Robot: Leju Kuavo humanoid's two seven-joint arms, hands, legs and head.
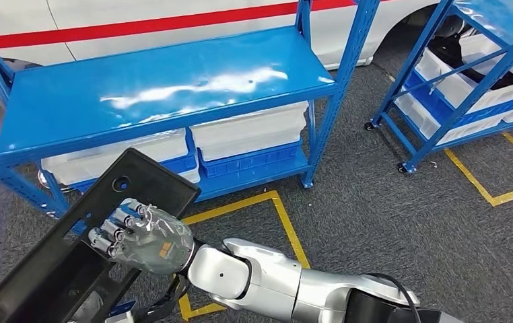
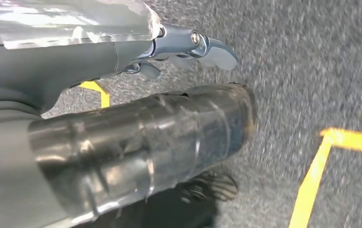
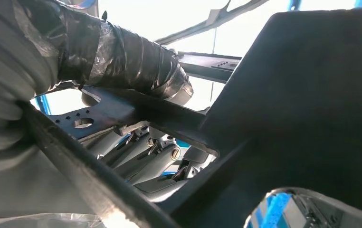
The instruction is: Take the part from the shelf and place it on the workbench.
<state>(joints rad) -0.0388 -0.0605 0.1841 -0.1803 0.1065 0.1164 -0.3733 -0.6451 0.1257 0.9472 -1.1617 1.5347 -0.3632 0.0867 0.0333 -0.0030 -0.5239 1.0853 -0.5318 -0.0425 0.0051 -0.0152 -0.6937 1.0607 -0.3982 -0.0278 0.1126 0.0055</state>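
Right hand (image 1: 147,237): I have it gripping the long black part (image 1: 72,256), fingers (image 1: 116,225) hooked over an inner edge of the part's open frame, the silver forearm reaching in from the lower right of the head view. In the right wrist view the taped thumb (image 3: 122,57) lies across one face of a black bar of the part (image 3: 312,109), and the darker fingers (image 3: 141,154) curl on the other side of it; the grasp is closed around that bar.

Part: black, flat, elongated frame with cut-outs and a small round hole near its upper end. It hangs in the air in front of the near shelf, tilted, its upper end over the shelf's lower front corner and its lower end running off the bottom left of the head view. It rests on no surface that I can see.

Left hand (image 2: 136,95): seen over grey carpet in its own wrist view, thumb and fingers apart, holding nothing.

Near shelf (image 1: 159,87): blue steel rack, its glossy top board bare; white bins (image 1: 250,128) sit on blue trays on the level below.

Second rack (image 1: 469,81): blue, on castors, to the right and well apart, also carrying white bins.

Floor (image 1: 388,202): grey carpet with yellow tape lines (image 1: 287,222). A white vehicle body with a red stripe (image 1: 173,23) stands behind the shelves.
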